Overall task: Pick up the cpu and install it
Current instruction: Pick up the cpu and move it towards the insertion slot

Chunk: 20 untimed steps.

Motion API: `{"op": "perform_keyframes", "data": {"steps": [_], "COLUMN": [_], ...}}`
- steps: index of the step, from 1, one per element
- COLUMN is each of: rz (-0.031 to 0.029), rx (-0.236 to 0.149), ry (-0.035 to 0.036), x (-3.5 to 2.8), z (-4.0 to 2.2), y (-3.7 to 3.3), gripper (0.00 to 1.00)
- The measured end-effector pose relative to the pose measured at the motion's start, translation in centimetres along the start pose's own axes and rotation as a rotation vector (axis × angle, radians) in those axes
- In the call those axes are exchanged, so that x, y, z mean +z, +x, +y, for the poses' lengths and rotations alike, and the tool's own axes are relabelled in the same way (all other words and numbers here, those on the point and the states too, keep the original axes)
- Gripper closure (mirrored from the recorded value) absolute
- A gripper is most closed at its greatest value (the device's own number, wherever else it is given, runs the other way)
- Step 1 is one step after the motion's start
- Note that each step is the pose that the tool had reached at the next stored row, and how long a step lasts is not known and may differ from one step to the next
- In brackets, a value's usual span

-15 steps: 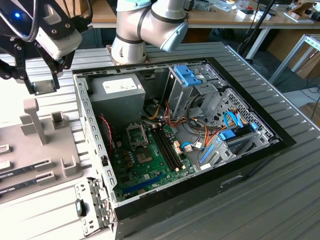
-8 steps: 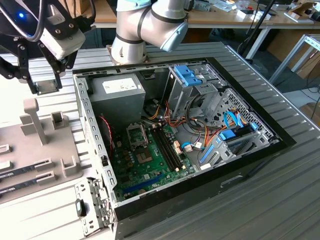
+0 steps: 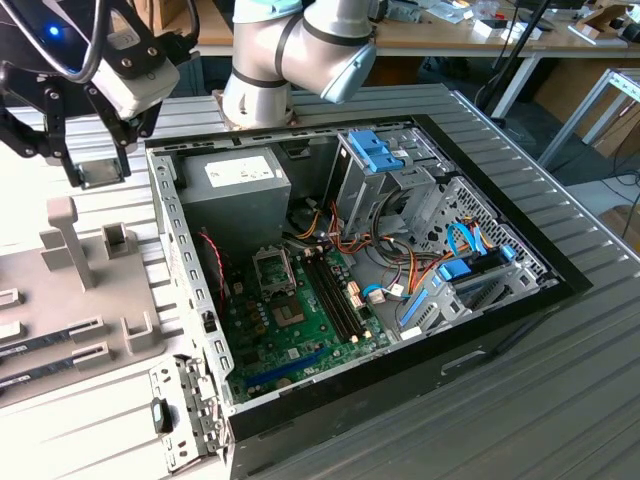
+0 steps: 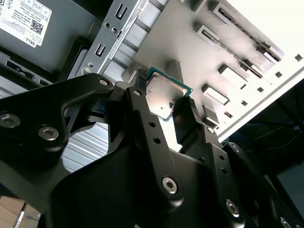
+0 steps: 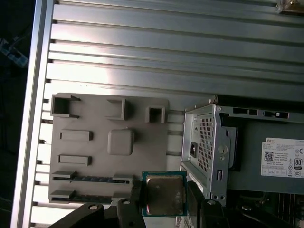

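1. Black metal gripper (image 4: pixel 164 99) parts sit closest to you in the second wrist view. Its two fingers (image 4: pixel 186 121) are squeezed tight on the cpu (image 4: pixel 165 94), a small flat square chip with a shiny silver top and a green edge.
2. You hold the cpu by two sides that face each other. Its silver top shows in both wrist views.
3. Your cpu is up in the air. In the first wrist view it hangs over the near edge of the flat grey plastic tray (image 5: pixel 156 142), just beside a corner of the big open black computer case (image 3: pixel 500 330).
4. Look inside the case in the exterior view. On the green motherboard (image 3: pixel 300 345) sits a square metal socket (image 3: pixel 272 268). It is well apart from the gripper.
5. I think you are at the carrying step. Go slowly and do not tip the chip. Squeeze only as hard as you need, so it cannot slip or bend.
6. Watch the silver metal wall (image 3: pixel 185 270) of the case. It stands between the gripper and the socket, so I judge you need to be high enough to pass over it.
7. Stay away from the red and orange wires (image 3: pixel 325 240) near the socket.
8. Leave the long dark memory sticks (image 5: pixel 90 179) in the tray alone.
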State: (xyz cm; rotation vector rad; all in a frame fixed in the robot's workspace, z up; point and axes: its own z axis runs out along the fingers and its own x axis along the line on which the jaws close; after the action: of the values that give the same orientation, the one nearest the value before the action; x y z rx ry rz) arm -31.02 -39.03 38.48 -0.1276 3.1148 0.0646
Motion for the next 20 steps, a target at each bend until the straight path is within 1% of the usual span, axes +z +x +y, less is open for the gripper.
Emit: {"op": "perform_keyframes", "data": {"steps": [20], "rz": [0.0001], "rx": [0.000], "ry": [0.0000], "x": [0.07], "z": [-0.13], "y": [-1.56], "gripper": [0.53]}}
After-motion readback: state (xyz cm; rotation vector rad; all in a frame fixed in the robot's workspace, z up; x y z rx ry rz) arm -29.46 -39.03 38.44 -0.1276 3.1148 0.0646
